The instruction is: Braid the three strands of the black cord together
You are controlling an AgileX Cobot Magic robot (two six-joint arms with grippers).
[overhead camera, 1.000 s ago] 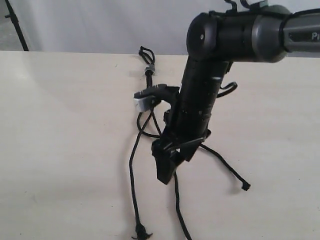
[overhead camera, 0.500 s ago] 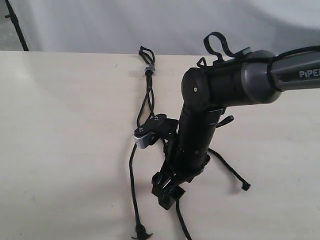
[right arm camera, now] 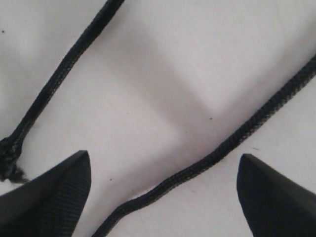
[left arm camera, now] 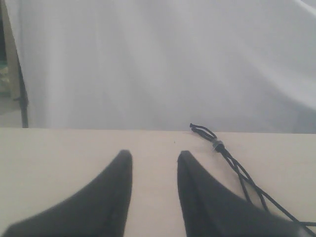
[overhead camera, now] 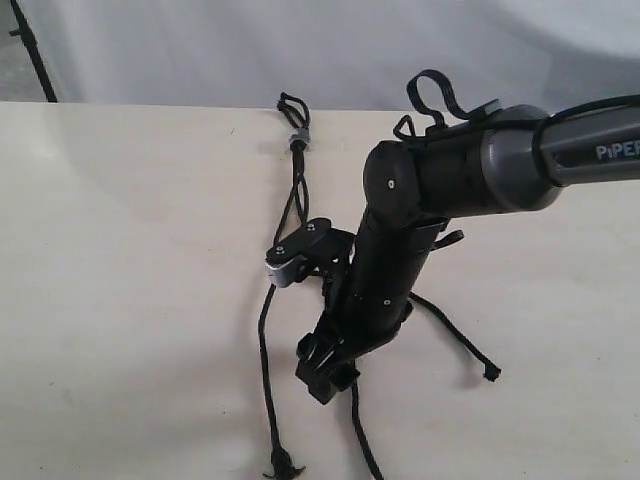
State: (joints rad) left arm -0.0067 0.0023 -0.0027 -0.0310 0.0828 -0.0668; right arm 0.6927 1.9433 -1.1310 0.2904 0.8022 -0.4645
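On the table, exterior view, right gripper (overhead camera: 322,372): lower centre of the frame, hanging from the right arm (overhead camera: 480,165) and aimed down at the pale table (overhead camera: 120,280). How far it is open cannot be told from this angle.
Black cord (overhead camera: 297,150): starts at short loops and a small grey band (overhead camera: 297,138) at upper centre and runs toward the bottom edge.
Three strands (overhead camera: 300,190): loosely crossed just below the band, then splayed apart.
Left strand (overhead camera: 263,345): just left of the gripper, ending in a frayed tip at the bottom edge.
Middle strand (overhead camera: 358,435): comes out from beneath the gripper.
Right strand (overhead camera: 455,335): angles to a knotted tip at lower right.

Left wrist view, left gripper (left arm camera: 154,157): two dark fingers parted at bottom centre, with nothing between them.
Black cord (left arm camera: 247,182): on the right of the frame, well apart from this gripper, with loops and band toward the table's far edge.

Right wrist view, right gripper (right arm camera: 164,155): spread wide, fingers (right arm camera: 54,197) in the two lower corners, holding nothing.
Strand between them: probably the middle strand (right arm camera: 222,148), lying diagonally on the table.
Other strand: likely the left strand (right arm camera: 64,69), at upper left, outside the fingers.

Risk: the thin strand lies flat, so the jaws may close above it and miss.
Risk: nothing pins the band end, so a pull could drag the whole cord instead of crossing one strand.
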